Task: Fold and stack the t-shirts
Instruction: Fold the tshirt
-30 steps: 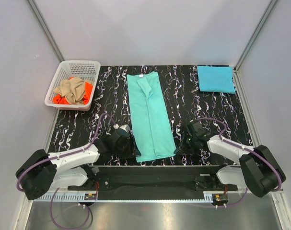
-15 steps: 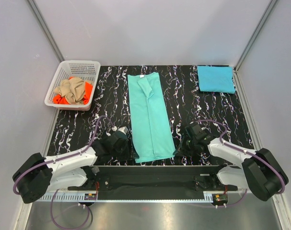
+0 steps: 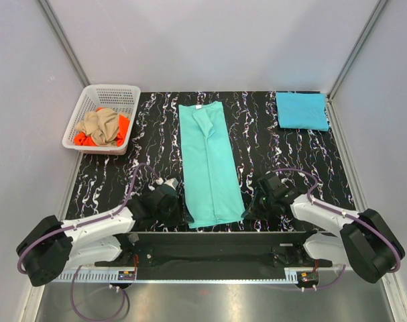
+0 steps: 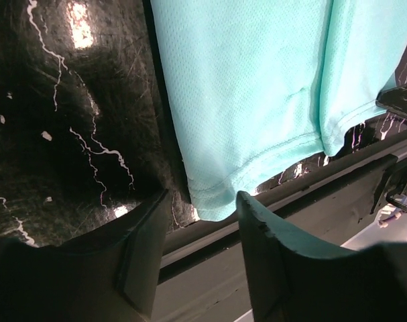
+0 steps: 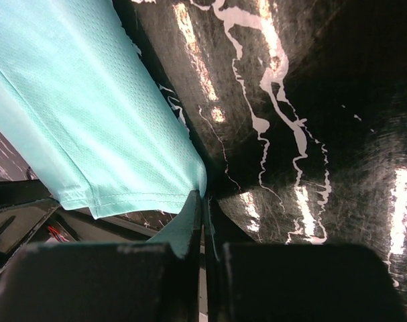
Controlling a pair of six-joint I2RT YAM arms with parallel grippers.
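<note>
The left gripper [image 4: 203, 201] stands open, its jaws on either side of the near-left hem corner of the mint-teal t-shirt [image 3: 206, 161]. The shirt lies as a long, narrow folded strip down the middle of the table [image 3: 149, 134], with its collar far and its hem at the near edge. The right gripper [image 5: 203, 201] is pinched tight on the near-right hem corner. Bare marble flanks the strip, and a folded sky-blue t-shirt [image 3: 302, 111] sits at the far right.
</note>
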